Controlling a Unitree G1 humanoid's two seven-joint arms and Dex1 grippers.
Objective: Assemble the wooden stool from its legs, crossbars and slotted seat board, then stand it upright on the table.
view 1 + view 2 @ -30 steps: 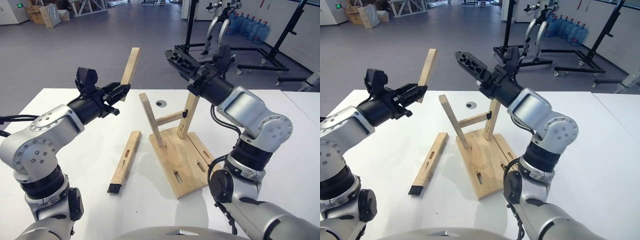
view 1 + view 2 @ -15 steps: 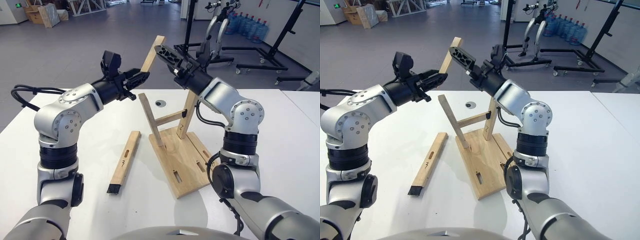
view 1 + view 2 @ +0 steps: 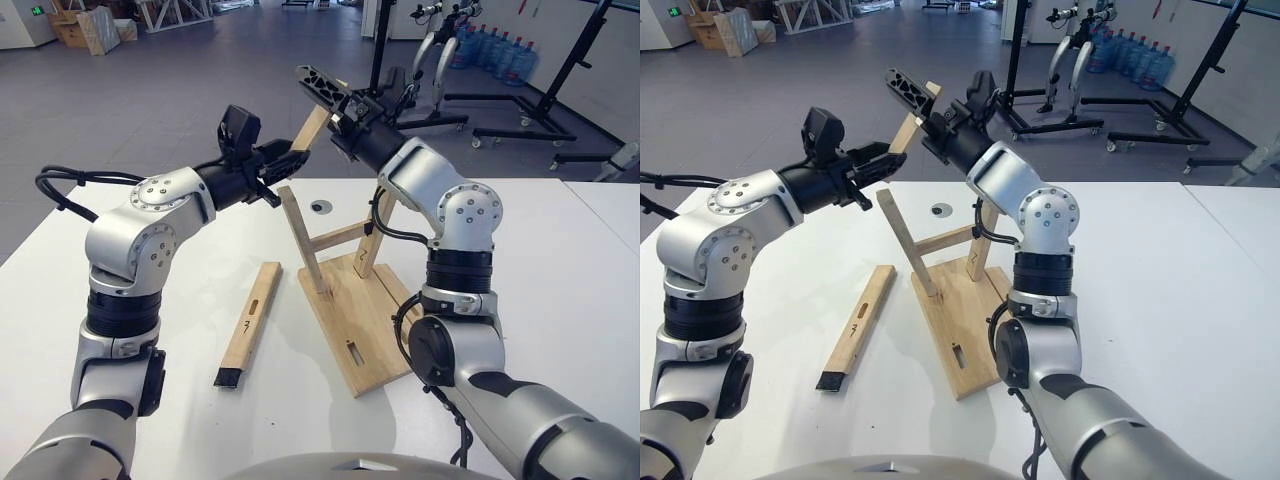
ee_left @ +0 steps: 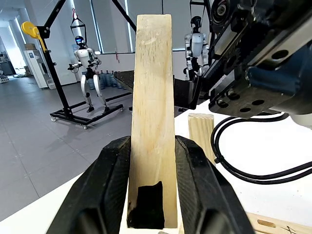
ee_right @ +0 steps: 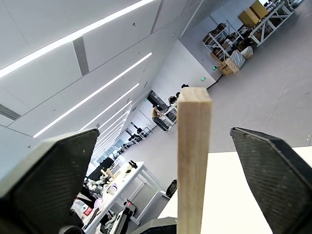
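The seat board [image 3: 365, 320] lies flat on the table [image 3: 190, 240]. Two standing legs [image 3: 303, 240] rise from it, joined by a crossbar [image 3: 340, 237]. Left of the board lies a loose leg [image 3: 250, 320]. Above and beyond the board, the left gripper [image 4: 152, 195] clamps a tilted leg [image 4: 153, 97]. The right gripper [image 3: 335, 95] is wide open on either side of that leg's top end.

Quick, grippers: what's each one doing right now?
Left gripper: shut on the leg.
Right gripper: open, fingers either side of that leg's top end, not gripping.
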